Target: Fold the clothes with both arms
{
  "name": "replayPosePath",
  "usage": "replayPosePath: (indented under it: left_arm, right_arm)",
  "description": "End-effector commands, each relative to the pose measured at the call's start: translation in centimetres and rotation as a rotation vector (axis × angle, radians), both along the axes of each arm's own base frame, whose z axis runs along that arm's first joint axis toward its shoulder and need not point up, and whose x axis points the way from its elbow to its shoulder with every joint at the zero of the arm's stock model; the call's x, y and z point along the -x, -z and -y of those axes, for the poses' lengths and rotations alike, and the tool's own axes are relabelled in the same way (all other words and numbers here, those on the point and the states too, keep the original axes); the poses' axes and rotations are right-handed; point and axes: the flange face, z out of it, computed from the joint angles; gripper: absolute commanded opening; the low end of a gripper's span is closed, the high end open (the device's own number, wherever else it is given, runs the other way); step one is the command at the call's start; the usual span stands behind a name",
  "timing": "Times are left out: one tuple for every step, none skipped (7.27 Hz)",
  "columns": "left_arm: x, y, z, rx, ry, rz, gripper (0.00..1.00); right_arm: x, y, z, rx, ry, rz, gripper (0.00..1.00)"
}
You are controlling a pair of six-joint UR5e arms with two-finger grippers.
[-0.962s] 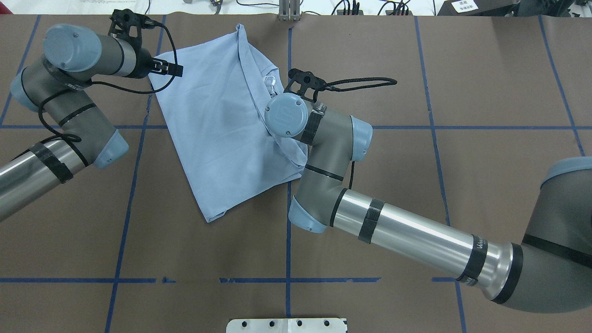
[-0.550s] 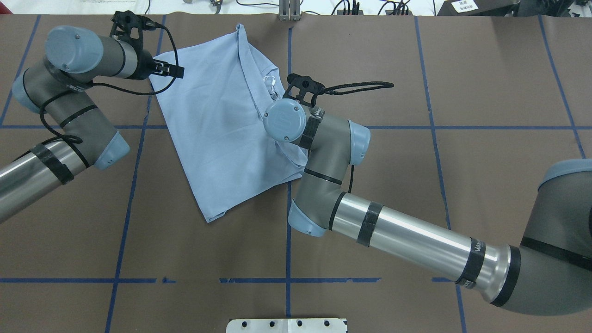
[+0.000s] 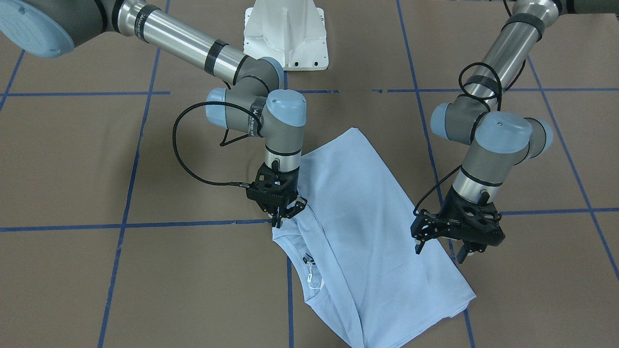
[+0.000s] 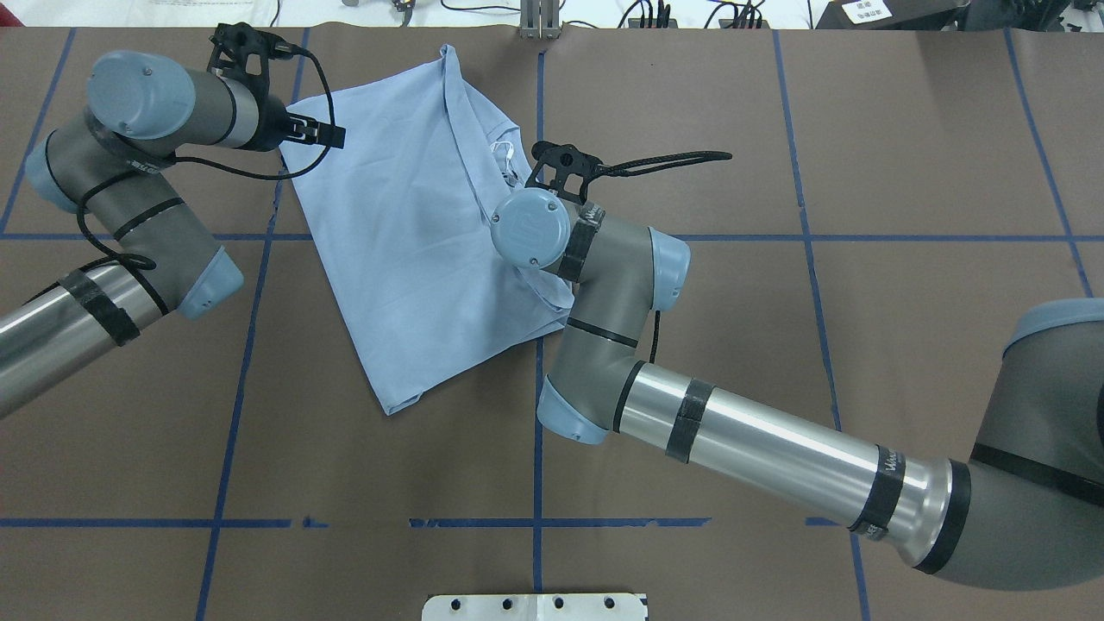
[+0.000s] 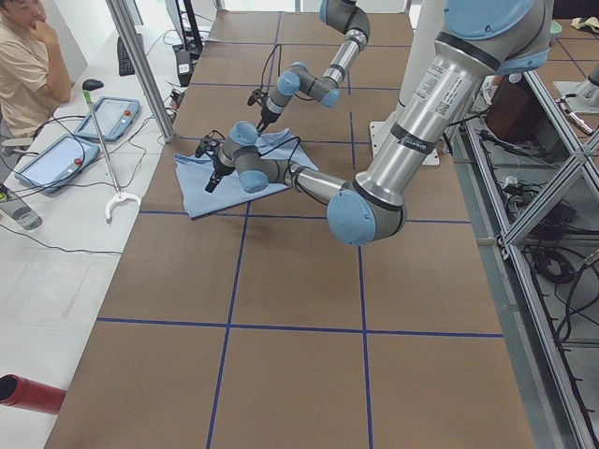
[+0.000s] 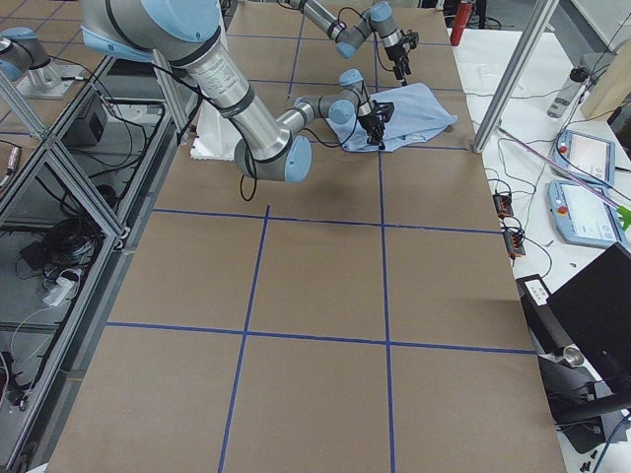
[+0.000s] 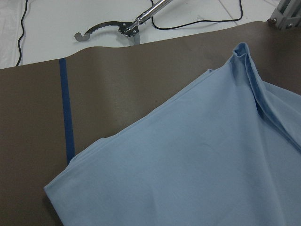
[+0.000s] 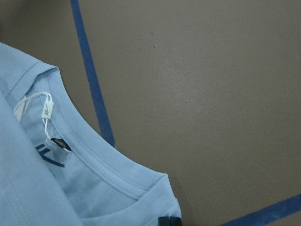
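Note:
The light blue T-shirt (image 3: 367, 232) lies folded lengthwise and flat on the brown table, also in the overhead view (image 4: 405, 233). Its collar with the white tag (image 8: 47, 110) and a bit of dark print (image 8: 51, 153) faces the right arm's side. My right gripper (image 3: 285, 215) points down at the shoulder edge beside the collar, fingers close together on the cloth; a dark fingertip (image 8: 169, 221) touches that edge. In the overhead view its own wrist hides it. My left gripper (image 3: 439, 250) is open, hovering just above the shirt's far corner (image 7: 61, 188).
The white pedestal base (image 3: 285, 34) stands at the robot's side of the table. Blue tape lines (image 4: 539, 414) cross the brown surface. The far table edge with cables and a metal tool (image 7: 122, 28) lies just beyond the shirt. An operator (image 5: 23, 65) sits by the tablets.
My right wrist has shifted slightly left and a little toward the robot over the collar. The left arm has edged slightly right. The shirt has not moved.

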Motion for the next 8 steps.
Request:
replayPosePath:
  left_arm:
    - [0.1,0.0,0.0,0.001,0.002,-0.001,1.0]
    - [0.2,0.2,-0.2,0.017,0.014,-0.02,1.0]
    - [0.3,0.6,-0.4,0.013,0.016,-0.028,1.0]
    - [0.3,0.5,-0.4,0.014,0.016,-0.027,1.0]
    - [0.3,0.6,-0.4,0.013,0.016,-0.028,1.0]
    - [0.2,0.6,-0.4,0.013,0.015,-0.028,1.0]
    - [0.2,0.6,-0.4,0.013,0.013,-0.029,1.0]
    - [0.2,0.6,-0.4,0.013,0.013,-0.029,1.0]
  right_arm:
    - [-1.4,0.6,-0.7,0.004,0.011,-0.019,0.0]
    - [-3.9,-0.8,-2.1,-0.002,0.01,-0.011,0.0]
    - [-6.6,-1.9,-5.4,-0.016,0.027,0.011,0.0]
    - [-8.7,-2.3,-9.6,-0.04,0.043,0.001,0.0]
    - [-10.6,-3.0,-13.9,-0.071,0.064,0.014,0.0]
    - [-11.4,-4.3,-17.5,-0.098,0.079,0.011,0.0]
    - [-11.5,-5.8,-19.8,-0.109,0.09,-0.008,0.0]
    - [-11.7,-6.8,-20.1,-0.105,0.094,-0.023,0.0]
